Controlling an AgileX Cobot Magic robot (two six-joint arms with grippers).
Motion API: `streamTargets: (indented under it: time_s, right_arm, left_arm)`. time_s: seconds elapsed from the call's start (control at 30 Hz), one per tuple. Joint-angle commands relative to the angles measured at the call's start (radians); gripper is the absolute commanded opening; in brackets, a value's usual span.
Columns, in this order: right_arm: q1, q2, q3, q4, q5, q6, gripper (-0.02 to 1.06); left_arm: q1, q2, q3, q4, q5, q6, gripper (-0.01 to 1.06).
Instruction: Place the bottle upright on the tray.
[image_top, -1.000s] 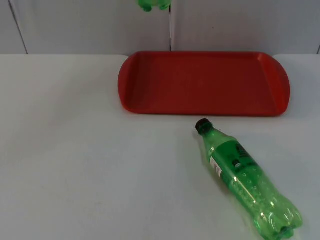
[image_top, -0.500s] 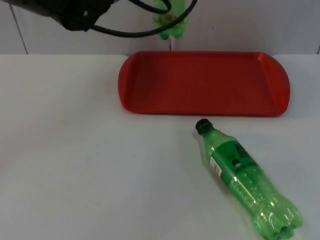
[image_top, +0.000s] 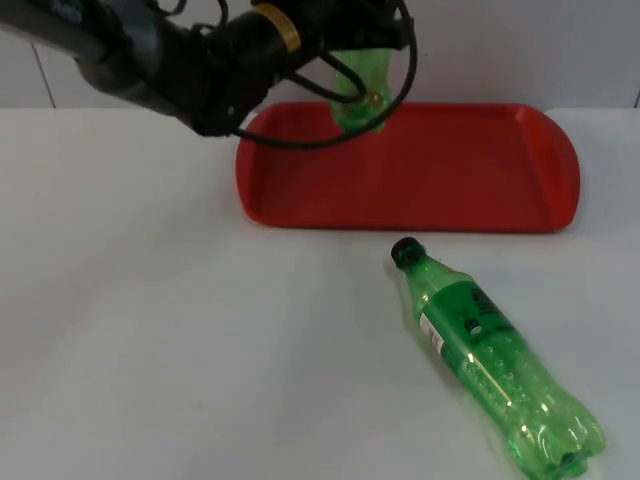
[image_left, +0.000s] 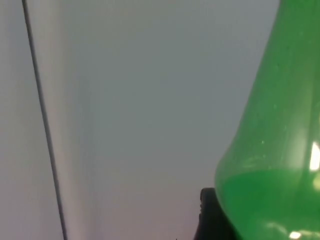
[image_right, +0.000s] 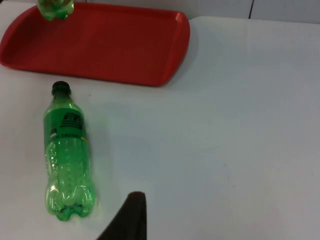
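My left gripper (image_top: 345, 45) reaches in from the upper left and is shut on the upper part of a green bottle (image_top: 362, 98). That bottle hangs upright over the back left part of the red tray (image_top: 470, 170); its base (image_right: 55, 9) is still above the tray floor. In the left wrist view the held bottle (image_left: 280, 130) is right beside a black fingertip (image_left: 210, 215). A second green bottle (image_top: 490, 355) with a black cap lies on its side on the table in front of the tray. My right gripper (image_right: 131, 220) waits high above the table.
The white table (image_top: 150, 330) ends at the grey partition wall (image_top: 500, 50) just behind the tray. The lying bottle's cap (image_top: 405, 252) points toward the tray's front rim.
My left arm has swung in from the upper left, carrying the held bottle down and slightly right over the tray. The lying bottle has not moved.
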Motion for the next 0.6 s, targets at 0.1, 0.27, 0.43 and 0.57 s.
streamTargets:
  time_s: [0.1, 0.27, 0.43, 0.57]
  right_arm:
    - [-0.006, -0.003, 0.006, -0.006, -0.008, -0.010, 1.05]
    - [-0.006, -0.003, 0.006, -0.006, -0.008, -0.010, 1.05]
    - [-0.006, -0.003, 0.006, -0.006, -0.008, -0.010, 1.05]
    - [-0.006, -0.003, 0.006, -0.006, -0.008, -0.010, 1.05]
  left_arm:
    - [0.002, 0.095, -0.098, -0.038, -0.031, 0.002, 0.00]
    - [0.002, 0.152, -0.138, -0.090, -0.029, 0.039, 0.00]
    - [0.002, 0.168, -0.138, -0.111, -0.017, 0.064, 0.00]
    - [0.002, 0.168, -0.138, -0.116, 0.007, 0.092, 0.00]
